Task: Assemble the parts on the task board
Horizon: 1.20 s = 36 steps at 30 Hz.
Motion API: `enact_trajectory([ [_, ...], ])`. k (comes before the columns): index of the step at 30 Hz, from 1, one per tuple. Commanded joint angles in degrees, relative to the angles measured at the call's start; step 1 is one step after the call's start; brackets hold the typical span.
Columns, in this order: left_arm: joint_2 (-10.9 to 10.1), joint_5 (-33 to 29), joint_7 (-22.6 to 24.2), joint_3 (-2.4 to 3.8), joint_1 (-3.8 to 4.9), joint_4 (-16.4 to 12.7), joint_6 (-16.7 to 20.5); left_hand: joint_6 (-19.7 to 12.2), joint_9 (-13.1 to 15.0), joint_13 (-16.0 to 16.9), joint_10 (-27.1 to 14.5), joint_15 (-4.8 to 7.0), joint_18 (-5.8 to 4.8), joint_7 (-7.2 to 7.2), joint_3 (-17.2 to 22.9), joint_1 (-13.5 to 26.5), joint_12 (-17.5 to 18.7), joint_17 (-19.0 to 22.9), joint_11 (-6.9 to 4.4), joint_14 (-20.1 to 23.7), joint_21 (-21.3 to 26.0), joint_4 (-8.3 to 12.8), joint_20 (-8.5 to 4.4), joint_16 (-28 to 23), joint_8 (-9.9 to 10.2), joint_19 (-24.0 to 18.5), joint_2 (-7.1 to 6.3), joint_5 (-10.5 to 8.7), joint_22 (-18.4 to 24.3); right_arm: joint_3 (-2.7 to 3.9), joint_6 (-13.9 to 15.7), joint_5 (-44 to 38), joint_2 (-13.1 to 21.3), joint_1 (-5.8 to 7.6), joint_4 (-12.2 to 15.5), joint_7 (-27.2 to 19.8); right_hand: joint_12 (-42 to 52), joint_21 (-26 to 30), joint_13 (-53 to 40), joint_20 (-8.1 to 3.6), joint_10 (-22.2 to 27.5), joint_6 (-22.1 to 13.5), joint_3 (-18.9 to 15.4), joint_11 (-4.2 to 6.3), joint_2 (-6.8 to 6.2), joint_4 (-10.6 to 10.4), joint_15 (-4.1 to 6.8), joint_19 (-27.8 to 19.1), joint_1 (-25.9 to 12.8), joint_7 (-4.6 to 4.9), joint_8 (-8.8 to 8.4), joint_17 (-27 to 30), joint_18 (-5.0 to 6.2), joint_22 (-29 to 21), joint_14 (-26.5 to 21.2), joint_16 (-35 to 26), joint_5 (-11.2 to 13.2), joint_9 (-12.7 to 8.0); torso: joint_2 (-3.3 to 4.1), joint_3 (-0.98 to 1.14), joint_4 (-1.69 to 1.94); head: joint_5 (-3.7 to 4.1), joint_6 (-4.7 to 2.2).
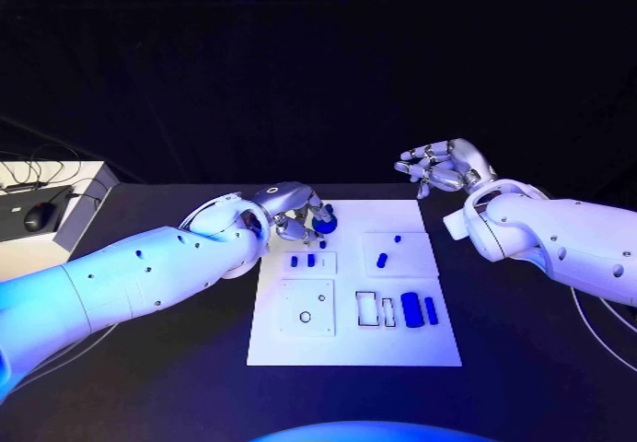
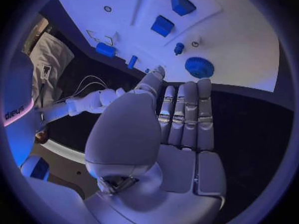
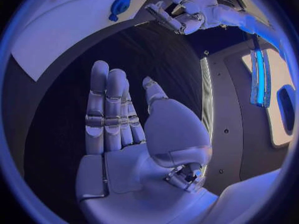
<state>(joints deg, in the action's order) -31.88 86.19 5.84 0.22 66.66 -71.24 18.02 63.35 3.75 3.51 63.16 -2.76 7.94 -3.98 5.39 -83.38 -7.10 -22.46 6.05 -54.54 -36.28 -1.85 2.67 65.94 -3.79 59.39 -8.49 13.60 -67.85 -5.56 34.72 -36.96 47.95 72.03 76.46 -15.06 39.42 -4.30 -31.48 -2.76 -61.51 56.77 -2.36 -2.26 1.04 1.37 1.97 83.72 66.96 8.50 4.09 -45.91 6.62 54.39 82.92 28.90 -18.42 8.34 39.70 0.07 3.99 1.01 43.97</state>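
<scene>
1. Hovering at the far left corner of the task board (image 1: 399, 354), the left hand (image 1: 292, 207) holds nothing: the left wrist view shows its fingers (image 2: 187, 114) straight and apart, stopping short of the round blue gear-like part (image 2: 199, 67). A closing grip started from here could likely knock that part sideways instead of capturing it.
2. The round part (image 1: 325, 221) lies near the board's far edge, so a nudge could push it onto the black table (image 1: 531, 368).
3. Two small blue blocks (image 1: 303, 261) stand just beside the hand's working area; a low sweep of the forearm could probably tip them.
4. The right hand (image 1: 445, 168) is raised off the board's far right corner, empty, with fingers spread in its wrist view (image 3: 109, 114). It looks too far away to steady anything that slips.
5. Blue bars (image 1: 418, 308) by the slots remain unplaced; a bumped board would disturb them.
</scene>
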Motion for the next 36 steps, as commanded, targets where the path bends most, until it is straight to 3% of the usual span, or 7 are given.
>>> enact_trajectory([
  [1, 0.79, 5.65, -1.00, -0.09, 0.00, 0.38, -1.91, 0.75, 0.02, 0.01, 0.02, 0.05, 0.77, 0.03, 0.04, 0.20, -0.41, 1.89, -0.09, 0.43, 0.00, -0.26, -0.02, 2.06, 0.19, -0.09, -0.56, -0.20, -1.14, 0.04, 0.48, 0.69, -0.12, 0.03, 0.13, -1.51, 0.14, -0.32, 0.29, -0.01, 0.40, -0.33, 0.10, -0.14, -0.21, 0.27, 0.08, 0.43, 0.56, 0.17, 0.09, -0.16, -0.22, -0.10, 0.18, -0.25, -0.29, 0.04, -0.04, 0.03, -0.03, -0.03, 0.10],
  [8, 2.42, 6.52, -1.51, -0.37, -0.01, 2.14, -4.06, -0.82, -0.02, 0.02, -0.07, -0.19, 0.58, 0.24, 0.10, 0.40, -0.25, 3.62, 0.15, 1.02, 0.78, -0.41, -0.06, 3.59, 0.23, -0.05, -0.60, -0.20, -2.02, 0.04, 0.49, 0.74, -0.25, 0.03, 0.20, -1.58, 0.24, -0.55, 1.02, -0.02, 0.40, -0.35, 0.12, -0.14, -0.19, 0.24, 0.09, 0.38, 0.56, 0.18, 0.08, -0.42, -0.20, -0.31, 0.37, -0.60, -0.29, 0.05, -0.08, 0.04, -0.06, 0.09, 0.21],
  [15, 3.48, 6.56, -1.91, -0.51, -0.01, 2.81, -5.85, 0.11, -0.03, 0.02, 2.49, 0.34, 0.50, -0.64, 1.54, 0.42, 0.38, 3.72, -0.49, 0.33, 0.21, -0.29, -0.53, 5.76, 0.24, 0.61, -0.32, -0.12, -3.46, 0.04, 0.61, 0.76, -0.26, 0.04, 0.29, -1.60, 0.28, -0.58, 1.11, -0.01, 0.39, -0.37, 0.10, -0.15, -0.21, 0.23, 0.09, 0.36, 0.53, 0.17, 0.08, -0.45, -0.20, -0.35, 0.37, -0.68, -0.28, 0.05, -0.08, 0.06, 0.04, 0.26, 0.35],
  [24, 4.43, 6.77, -3.22, -0.55, -0.01, 4.05, -8.47, 0.22, -0.03, 0.06, 3.10, 0.18, 0.60, -1.35, 1.89, 0.78, 1.52, 3.79, -0.31, 0.28, 0.00, -0.40, -0.52, 7.04, 0.25, 0.86, -0.50, -0.14, -4.72, 0.05, 0.71, 0.76, -0.20, 0.06, 0.51, -1.63, 0.23, -0.63, 1.42, -0.01, 0.38, -0.39, 0.11, -0.15, -0.22, 0.23, 0.10, 0.34, 0.56, 0.19, 0.09, -0.45, -0.20, -0.48, 0.47, -0.89, -0.34, 0.05, -0.06, 0.06, 0.02, 0.31, 0.51],
  [28, 4.81, 6.94, -3.47, -0.59, -0.01, 4.69, -9.10, 0.88, -0.01, 0.05, 3.36, 0.18, 0.69, -0.89, 2.71, 0.71, 2.11, 3.93, -0.32, 0.33, -0.01, -0.44, -0.50, 7.14, 0.23, 0.88, -0.41, -0.08, -5.06, 0.05, 0.66, 0.76, -0.24, 0.07, 0.57, -1.62, 0.25, -0.68, 1.58, -0.03, 0.37, -0.40, 0.14, -0.14, -0.19, 0.26, 0.11, 0.38, 0.61, 0.19, 0.08, -0.48, -0.19, -0.57, 0.58, -0.99, -0.38, 0.05, -0.08, 0.02, 0.03, 0.39, 0.62],
  [36, 4.97, 7.11, -4.02, -0.64, -0.01, 5.17, -9.01, 0.98, 0.00, 0.05, 5.90, 1.60, 0.69, -0.38, 5.60, 1.00, 3.12, 3.53, -1.73, -2.62, -1.50, -0.34, -1.48, 8.85, 0.23, 2.61, -0.73, -0.05, -6.64, 0.05, 0.66, 0.76, -0.15, 0.10, 0.67, -1.58, 0.28, -0.75, 1.74, -0.05, 0.37, -0.41, 0.20, -0.13, -0.21, 0.34, 0.13, 0.42, 0.66, 0.19, 0.08, -0.56, -0.19, -0.64, 0.68, -1.03, -0.79, 0.05, -0.13, 0.03, 0.01, 0.47, 0.77],
])
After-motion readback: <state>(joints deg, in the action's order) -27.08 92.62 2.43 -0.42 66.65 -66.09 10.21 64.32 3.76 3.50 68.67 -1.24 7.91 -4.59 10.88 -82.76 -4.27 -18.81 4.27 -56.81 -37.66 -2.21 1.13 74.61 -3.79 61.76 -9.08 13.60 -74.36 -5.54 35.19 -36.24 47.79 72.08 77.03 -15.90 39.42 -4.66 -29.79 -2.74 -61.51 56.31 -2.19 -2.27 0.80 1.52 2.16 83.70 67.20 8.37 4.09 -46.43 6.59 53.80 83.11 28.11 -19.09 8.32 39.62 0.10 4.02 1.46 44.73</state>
